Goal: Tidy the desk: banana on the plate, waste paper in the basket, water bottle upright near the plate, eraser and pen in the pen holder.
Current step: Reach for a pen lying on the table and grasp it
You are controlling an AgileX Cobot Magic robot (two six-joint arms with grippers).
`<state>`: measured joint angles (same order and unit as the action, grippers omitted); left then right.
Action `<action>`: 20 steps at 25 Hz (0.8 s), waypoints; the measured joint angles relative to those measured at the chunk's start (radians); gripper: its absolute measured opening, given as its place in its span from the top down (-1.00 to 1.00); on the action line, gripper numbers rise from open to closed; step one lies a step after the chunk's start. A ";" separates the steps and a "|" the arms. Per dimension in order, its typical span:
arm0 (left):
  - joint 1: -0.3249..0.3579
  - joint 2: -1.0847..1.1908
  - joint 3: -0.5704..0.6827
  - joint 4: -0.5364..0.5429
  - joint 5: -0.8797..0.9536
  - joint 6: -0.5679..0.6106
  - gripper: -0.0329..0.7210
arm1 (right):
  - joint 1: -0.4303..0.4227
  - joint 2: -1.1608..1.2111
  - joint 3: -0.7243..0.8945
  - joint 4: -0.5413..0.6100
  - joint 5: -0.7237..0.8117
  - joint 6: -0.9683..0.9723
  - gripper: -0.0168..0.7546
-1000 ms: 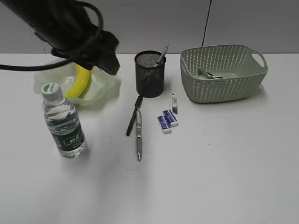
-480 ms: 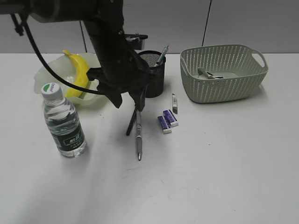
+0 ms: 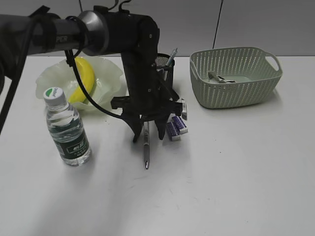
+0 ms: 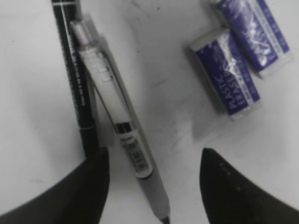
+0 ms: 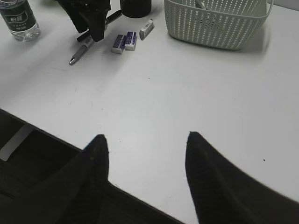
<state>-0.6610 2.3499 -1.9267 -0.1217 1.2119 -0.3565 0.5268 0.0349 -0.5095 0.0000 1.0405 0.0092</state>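
My left gripper (image 3: pixel 146 133) is open, its fingers straddling a clear grey pen (image 4: pixel 119 119) that lies on the desk (image 3: pixel 231 172) beside a black pen (image 4: pixel 77 79). Two blue-wrapped erasers (image 3: pixel 175 127) lie just right of it and also show in the left wrist view (image 4: pixel 229 77). The banana (image 3: pixel 84 80) lies in the pale green plate (image 3: pixel 108 73). The water bottle (image 3: pixel 66 129) stands upright near the plate. The pen holder (image 3: pixel 166 66) holds one pen and is partly hidden by my arm. The waste paper (image 3: pixel 219 77) lies in the basket (image 3: pixel 235 78). My right gripper (image 5: pixel 147 140) is open and empty above the desk's near edge.
A small grey eraser-like piece (image 5: pixel 146 29) lies between the pen holder and the basket. The desk's front edge (image 5: pixel 56 137) runs under my right gripper.
My left arm has swung from over the plate to the right and down, and its open fingers now straddle the grey pen. The banana and plate are uncovered.
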 joint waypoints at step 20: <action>0.005 0.053 -0.006 -0.007 0.011 -0.010 0.67 | 0.000 0.000 0.000 0.000 0.000 0.000 -0.15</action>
<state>-0.6561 2.4028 -1.9326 -0.1290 1.2228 -0.3664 0.5268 0.0349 -0.5095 0.0000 1.0402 0.0092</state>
